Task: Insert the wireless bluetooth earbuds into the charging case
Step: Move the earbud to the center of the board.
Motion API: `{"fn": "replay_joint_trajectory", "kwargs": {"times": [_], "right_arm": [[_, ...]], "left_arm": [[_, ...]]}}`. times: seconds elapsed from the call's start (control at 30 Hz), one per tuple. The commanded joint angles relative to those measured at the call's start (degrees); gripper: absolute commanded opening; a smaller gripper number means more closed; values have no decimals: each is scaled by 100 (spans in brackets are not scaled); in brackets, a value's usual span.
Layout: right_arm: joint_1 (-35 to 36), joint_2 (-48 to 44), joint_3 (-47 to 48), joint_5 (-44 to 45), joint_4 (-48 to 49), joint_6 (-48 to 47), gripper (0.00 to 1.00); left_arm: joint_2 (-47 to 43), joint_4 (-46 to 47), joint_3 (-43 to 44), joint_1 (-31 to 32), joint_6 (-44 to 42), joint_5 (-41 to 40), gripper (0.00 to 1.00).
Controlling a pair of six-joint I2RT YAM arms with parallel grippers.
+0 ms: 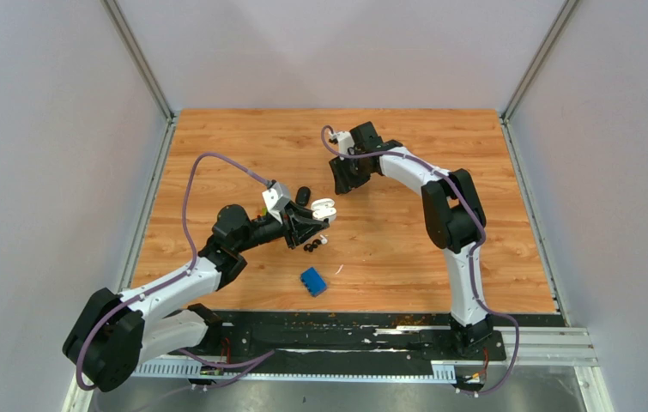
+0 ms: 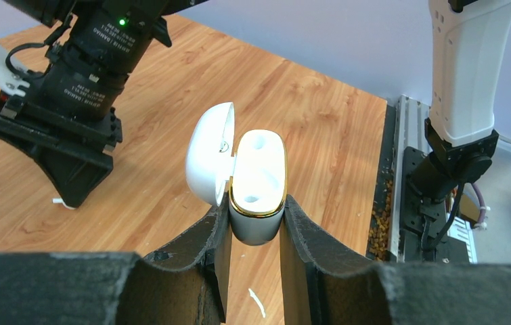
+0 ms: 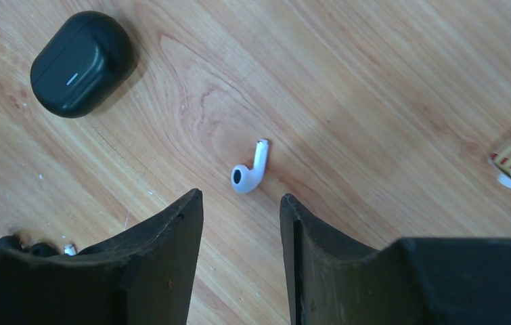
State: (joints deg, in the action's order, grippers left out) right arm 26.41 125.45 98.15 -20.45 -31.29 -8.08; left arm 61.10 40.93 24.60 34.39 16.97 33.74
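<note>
Step now: my guess is you pick up the white bud (image 3: pixel 249 172) w/ the R gripper (image 3: pixel 239 203).
R jaws: spread wide, nothing in them, low over the table (image 3: pixel 374 101). The bud lies just ahead of the gap, not between the tips yet.
L gripper (image 2: pixel 256 213): jaws pinching the white case (image 2: pixel 258 183) by its sides, low on the body.
Lid (image 2: pixel 210 162): swung open to one side. Both holes show and are empty.
White bud: flat on the wood, alone. Round head is near the R jaws, stem points away.
Black case (image 3: pixel 81 62): shut, on the table, well apart from the white bud.
Black buds (image 1: pixel 311 246): on the table just by the L gripper. Leave them for now.
How to grab: slide fwd a bit so the bud sits mid gap, then go down.
Where to squeeze: on the round head, not the thin stem. I think the stem would slip.
Watch out: the bud is tiny & smooth, so it may pop out. Close slow & soft.
After that: carry it to the white case, stem first into a hole. Don't move the L arm while you do.
</note>
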Motion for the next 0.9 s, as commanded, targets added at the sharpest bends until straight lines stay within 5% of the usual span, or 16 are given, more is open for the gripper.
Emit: {"fn": "replay_joint_trajectory", "kwargs": {"times": [0.0, 0.47, 0.87], "right_arm": [[148, 155, 325, 341, 34, 236, 45], [171, 425, 418, 470, 6, -356, 25], [156, -337, -293, 239, -260, -2208, 18]], "left_arm": [[-18, 95, 89, -16, -142, -36, 1], [29, 82, 106, -18, -115, 9, 1], [32, 126, 137, -12, -81, 71, 1]]}}
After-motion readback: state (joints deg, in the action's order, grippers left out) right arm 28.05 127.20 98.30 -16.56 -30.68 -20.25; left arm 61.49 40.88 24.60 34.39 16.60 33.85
